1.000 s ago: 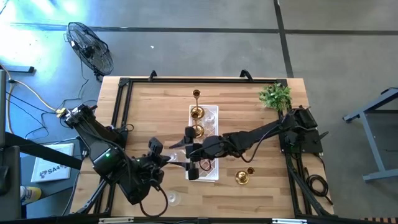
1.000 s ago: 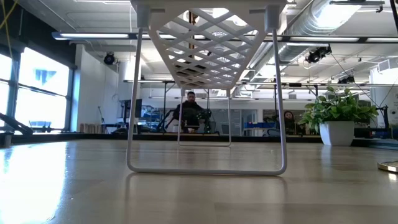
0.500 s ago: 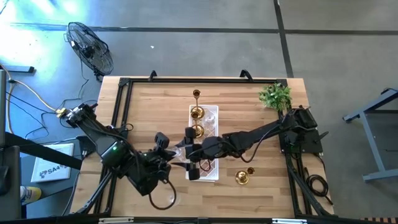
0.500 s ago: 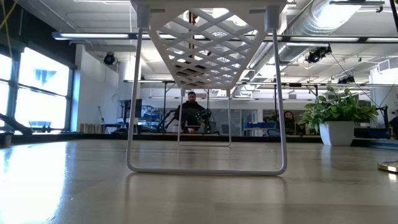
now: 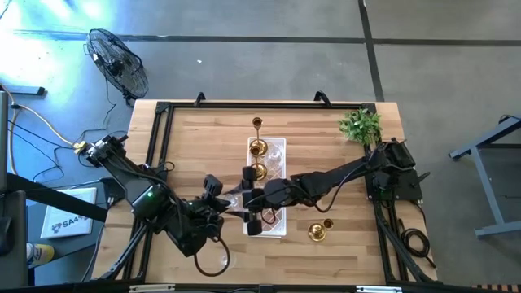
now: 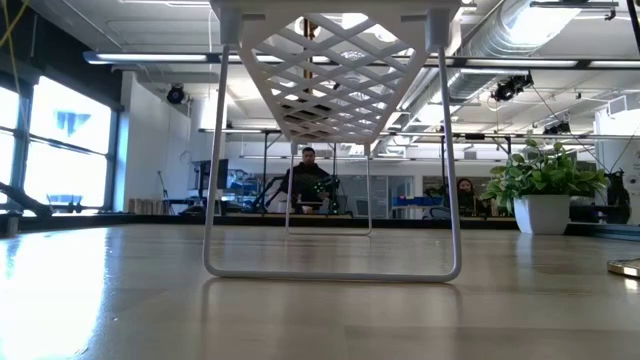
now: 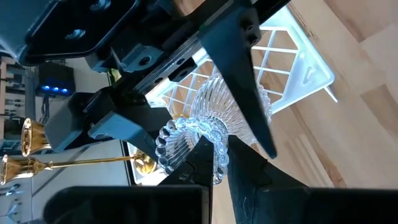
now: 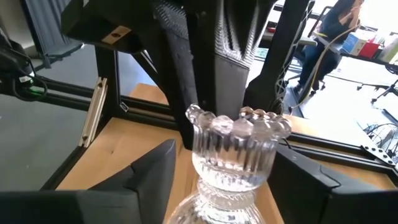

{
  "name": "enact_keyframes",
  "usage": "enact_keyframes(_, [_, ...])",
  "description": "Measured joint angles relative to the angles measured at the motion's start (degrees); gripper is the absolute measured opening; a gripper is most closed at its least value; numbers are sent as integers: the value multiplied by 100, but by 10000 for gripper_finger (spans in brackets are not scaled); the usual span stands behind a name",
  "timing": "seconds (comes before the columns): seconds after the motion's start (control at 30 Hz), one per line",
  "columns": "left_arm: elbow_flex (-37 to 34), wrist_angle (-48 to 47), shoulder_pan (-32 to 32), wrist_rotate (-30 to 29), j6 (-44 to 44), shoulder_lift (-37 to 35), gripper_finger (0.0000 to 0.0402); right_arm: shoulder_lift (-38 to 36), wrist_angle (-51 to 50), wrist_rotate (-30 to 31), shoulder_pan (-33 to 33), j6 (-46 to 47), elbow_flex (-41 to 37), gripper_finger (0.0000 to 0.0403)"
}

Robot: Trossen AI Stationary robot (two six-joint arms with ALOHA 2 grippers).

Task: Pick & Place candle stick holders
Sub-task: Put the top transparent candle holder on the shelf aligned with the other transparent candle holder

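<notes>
A clear glass candle stick holder [image 5: 234, 195] hangs in the air beside the left edge of the white tray [image 5: 281, 224]. My left gripper [image 5: 225, 198] is shut on it, coming from the near left. My right gripper [image 8: 227, 158] reaches in level from the right and is open, one finger [image 8: 155, 174] on each side of the holder's cup [image 8: 233, 152]. A gap shows on one side. Two brass holders [image 5: 257, 148] [image 5: 259, 171] stand on the tray. The top of the tall thin-stemmed one [image 5: 257, 124] shows past its far end, and another brass one [image 5: 317, 230] stands on the table. My left gripper pinches the glass holder's scalloped rim [image 7: 208, 132] between its two fingers, one inside the cup and one outside. The fingers slant down from the table's near left side. The holder stands upright in the hold, lifted clear of table and tray.
A small green plant [image 5: 361, 126] stands at the far right corner. The tray is raised on thin wire legs [image 6: 335, 270]. The brass holder's base edge [image 6: 625, 267] shows at the low view's right. Another clear glass holder stands on the wood left of the tray, near the near edge.
My left gripper has swung toward the tray with the glass holder, bringing it between my right gripper's fingers, and has kept still since. The holder has stayed lifted clear.
</notes>
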Motion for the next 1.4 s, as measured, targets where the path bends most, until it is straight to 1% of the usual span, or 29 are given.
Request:
enact_keyframes(0.33, [-4,-36,2,-14,52,7,15,0,-21,8,-32,-77,9,124])
enact_keyframes(0.67, [-4,-11,0,26,7,9,18,-2,-132,-64,-81,-198,11,121])
enact_keyframes(0.73, [-4,-10,1,34,-7,9,39,-2,-126,-64,-80,-301,11,121])
enact_keyframes(0.9, [-3,4,-7,56,-42,-7,110,4,-242,-42,-76,-362,-6,120])
enact_keyframes(1.03, [-2,17,-4,39,-41,-7,144,4,-179,-34,-76,-362,-7,120])
enact_keyframes(1.13, [-2,30,-2,-212,-31,-7,155,4,-190,-28,-76,-350,-7,120])
enact_keyframes(1.27, [-2,7,-79,-873,106,-7,157,-8,-199,202,-81,-334,2,120])
enact_keyframes(1.4, [2,26,-273,-1914,275,-33,157,4,-381,344,-73,-467,-3,120])
